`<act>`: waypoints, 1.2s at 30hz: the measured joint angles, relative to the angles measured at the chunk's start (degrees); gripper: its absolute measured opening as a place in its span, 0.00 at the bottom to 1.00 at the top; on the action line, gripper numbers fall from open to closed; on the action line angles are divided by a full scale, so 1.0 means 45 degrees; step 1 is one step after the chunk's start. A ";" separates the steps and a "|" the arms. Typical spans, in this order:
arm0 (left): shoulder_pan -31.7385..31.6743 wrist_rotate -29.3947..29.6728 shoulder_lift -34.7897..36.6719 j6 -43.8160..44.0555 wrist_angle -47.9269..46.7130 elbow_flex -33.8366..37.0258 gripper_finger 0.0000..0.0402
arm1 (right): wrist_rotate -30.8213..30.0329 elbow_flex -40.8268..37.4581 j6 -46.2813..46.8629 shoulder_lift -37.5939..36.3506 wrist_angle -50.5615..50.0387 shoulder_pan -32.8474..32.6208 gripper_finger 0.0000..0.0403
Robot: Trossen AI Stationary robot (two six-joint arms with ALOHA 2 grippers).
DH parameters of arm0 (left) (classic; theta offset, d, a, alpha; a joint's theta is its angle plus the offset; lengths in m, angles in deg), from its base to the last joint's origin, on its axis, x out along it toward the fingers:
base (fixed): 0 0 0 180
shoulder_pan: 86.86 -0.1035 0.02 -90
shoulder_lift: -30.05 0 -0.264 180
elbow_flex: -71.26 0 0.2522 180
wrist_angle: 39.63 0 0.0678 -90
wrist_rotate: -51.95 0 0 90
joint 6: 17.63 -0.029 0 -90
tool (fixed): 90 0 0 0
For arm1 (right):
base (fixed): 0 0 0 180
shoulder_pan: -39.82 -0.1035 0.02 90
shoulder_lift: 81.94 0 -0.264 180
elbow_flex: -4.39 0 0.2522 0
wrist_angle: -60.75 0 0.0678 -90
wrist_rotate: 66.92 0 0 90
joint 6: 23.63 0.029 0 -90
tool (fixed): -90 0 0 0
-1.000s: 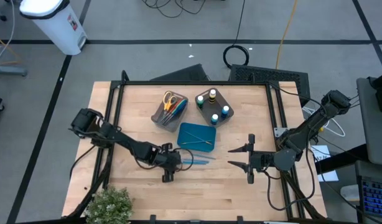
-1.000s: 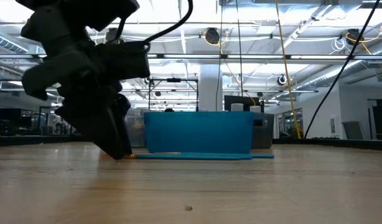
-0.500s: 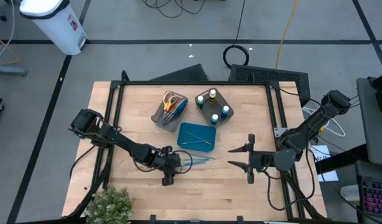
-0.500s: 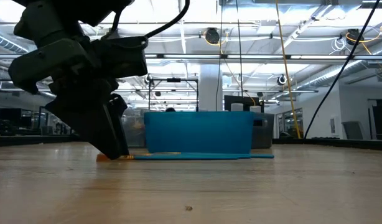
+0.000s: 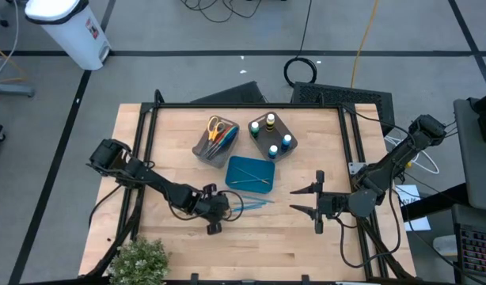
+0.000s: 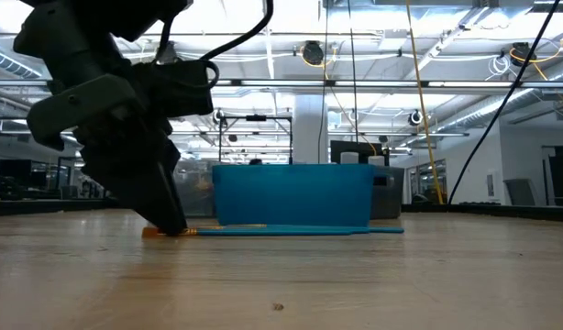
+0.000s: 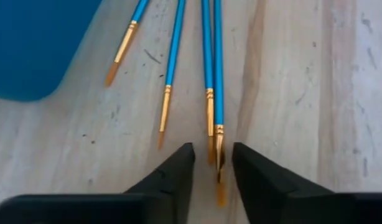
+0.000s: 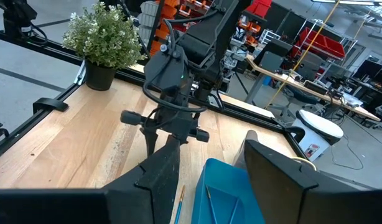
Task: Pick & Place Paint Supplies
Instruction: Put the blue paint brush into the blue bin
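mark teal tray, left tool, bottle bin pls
teal tray [image 5: 244, 168], high view, bare left part of its floor.
left tool [image 7: 213, 163], left wrist view, midway between its fingertips.
bottle bin [image 5: 260, 140], high view, its dark floor among bottles.

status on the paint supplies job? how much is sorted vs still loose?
Done: scissors and capped white paint bottles sit in the two grey-brown bins. In hand: left gripper straddles the tips of two thin blue brushes, not lifted. Left: four brushes on the wooden table. Right gripper waits.
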 joint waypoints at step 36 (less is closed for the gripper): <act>0.0332 0.0043 -0.0044 -0.0346 -0.0760 -0.0754 0.01 | 0.0003 0.0000 -0.0002 0.0000 0.0000 0.0000 0.42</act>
